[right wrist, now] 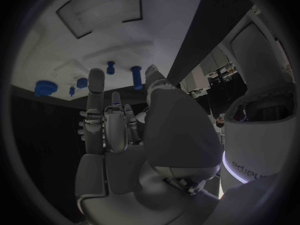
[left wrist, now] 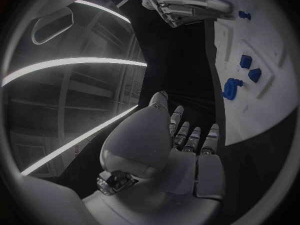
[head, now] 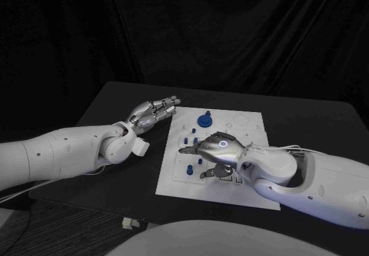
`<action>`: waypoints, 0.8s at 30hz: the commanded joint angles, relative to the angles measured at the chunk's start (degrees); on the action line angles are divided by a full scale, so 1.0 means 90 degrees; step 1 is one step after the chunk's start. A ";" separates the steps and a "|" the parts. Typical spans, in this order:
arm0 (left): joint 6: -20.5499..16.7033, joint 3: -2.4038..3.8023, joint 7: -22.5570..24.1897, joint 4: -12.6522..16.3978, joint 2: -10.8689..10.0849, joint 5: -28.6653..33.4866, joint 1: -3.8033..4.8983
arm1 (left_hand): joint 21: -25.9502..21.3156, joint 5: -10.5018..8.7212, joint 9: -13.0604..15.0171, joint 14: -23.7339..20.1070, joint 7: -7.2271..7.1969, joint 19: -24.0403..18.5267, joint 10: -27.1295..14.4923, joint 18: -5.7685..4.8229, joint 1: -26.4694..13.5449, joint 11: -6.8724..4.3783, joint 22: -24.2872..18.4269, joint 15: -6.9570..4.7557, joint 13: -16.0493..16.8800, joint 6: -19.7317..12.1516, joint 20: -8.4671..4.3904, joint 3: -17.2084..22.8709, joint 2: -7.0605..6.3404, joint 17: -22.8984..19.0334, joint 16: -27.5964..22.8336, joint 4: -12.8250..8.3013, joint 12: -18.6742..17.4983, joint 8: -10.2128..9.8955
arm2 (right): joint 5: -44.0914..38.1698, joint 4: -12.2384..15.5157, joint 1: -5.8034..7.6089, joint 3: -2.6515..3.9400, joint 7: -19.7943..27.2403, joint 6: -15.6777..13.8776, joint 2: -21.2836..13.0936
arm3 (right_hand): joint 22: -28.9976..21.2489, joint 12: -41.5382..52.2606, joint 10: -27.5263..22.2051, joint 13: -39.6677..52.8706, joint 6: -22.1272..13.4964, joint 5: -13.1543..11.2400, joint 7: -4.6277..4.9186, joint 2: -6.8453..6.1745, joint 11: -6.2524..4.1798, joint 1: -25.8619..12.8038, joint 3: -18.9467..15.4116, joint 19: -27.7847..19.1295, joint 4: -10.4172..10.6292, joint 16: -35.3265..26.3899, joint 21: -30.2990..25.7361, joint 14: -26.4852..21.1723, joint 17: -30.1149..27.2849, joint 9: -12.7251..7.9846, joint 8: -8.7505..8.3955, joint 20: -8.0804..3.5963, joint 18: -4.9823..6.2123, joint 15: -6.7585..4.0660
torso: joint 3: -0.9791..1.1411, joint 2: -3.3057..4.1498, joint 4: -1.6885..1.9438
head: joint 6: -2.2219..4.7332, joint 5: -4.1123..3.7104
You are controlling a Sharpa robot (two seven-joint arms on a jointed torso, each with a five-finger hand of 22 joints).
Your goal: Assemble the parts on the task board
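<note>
The white task board (head: 175,184) lies in the middle of the black table. A blue gear-shaped part (head: 205,120) stands near its far edge, and small blue parts (head: 189,140) sit on its left half. My right hand (head: 217,153) hovers over the board's middle with its fingers spread and nothing in them. In the right wrist view its fingers (right wrist: 95,92) reach toward two blue pegs (right wrist: 110,66) and the gear (right wrist: 45,88). My left hand (head: 154,113) stays at the board's far left corner, fingers stretched out and empty. The left wrist view shows that hand (left wrist: 184,145), the gear (left wrist: 232,88) and the board (left wrist: 269,115).
A recessed square (right wrist: 103,10) lies at one end of the board, and a faint round outline (head: 241,120) marks its far right corner. Bare black table (head: 115,106) runs along the board's left side. A small white object (head: 132,223) lies on the floor by the table's near edge.
</note>
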 commanded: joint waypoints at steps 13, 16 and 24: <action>-0.0145 0.0007 0.1074 0.0167 -0.0038 0.0037 -0.0010 | 0.0003 0.0025 0.0036 0.0041 -0.0031 -0.0004 0.0131 0.0166 -0.0107 0.0040 -0.0023 -0.0114 0.0028 0.0406 -0.0058 -0.0042 0.0045 0.0016 0.0071 0.0058 0.0311 0.0121 | 0.2198 0.0729 0.1227 0.0009 0.0681 -0.1730 -0.1823 | 0.0225 0.1404 0.2197 0.0440 0.1908 0.0509 0.0406 0.1031 -0.0398 0.1059 0.0948 0.0086 -0.0441 -0.0013 0.0381 0.0238 0.0622 0.0240 0.0532 -0.0102 -0.0013 -0.0105 | 0.0001 -0.0005 0.0003 | -0.0001 -0.0277; -0.0166 0.0006 0.1089 0.0178 -0.0037 0.0037 -0.0010 | 0.0002 0.0036 0.0037 0.0041 -0.0029 -0.0006 0.0135 0.0174 -0.0103 0.0044 -0.0026 -0.0123 0.0028 0.0420 -0.0063 -0.0040 0.0049 0.0016 0.0072 0.0056 0.0320 0.0125 | 0.2719 0.0660 0.1286 0.0009 0.0089 -0.0727 -0.2062 | 0.0224 0.1520 0.2387 0.0504 0.2397 0.0366 0.0492 0.1040 -0.0434 0.0983 0.0954 0.0022 -0.0379 -0.0092 0.0234 0.0193 0.0542 0.0337 0.0756 -0.0111 0.0008 -0.0117 | 0.0000 -0.0012 0.0003 | -0.0001 -0.0334; -0.0165 0.0006 0.1053 0.0163 -0.0003 0.0037 -0.0011 | 0.0000 0.0061 0.0035 0.0042 -0.0019 -0.0011 0.0138 0.0190 -0.0090 0.0056 -0.0037 -0.0129 0.0027 0.0424 -0.0069 -0.0028 0.0069 0.0016 0.0073 0.0051 0.0323 0.0128 | 0.3192 0.0503 0.1194 0.0008 -0.1506 0.1001 -0.2238 | 0.0689 0.4861 0.4174 0.4003 0.3776 0.0034 0.0257 0.1129 -0.0643 -0.1702 0.0128 0.0573 -0.0038 0.0928 0.3012 0.0665 0.1648 0.0713 0.1228 -0.0243 -0.0325 -0.0288 | -0.0017 -0.0028 0.0000 | -0.0001 -0.0438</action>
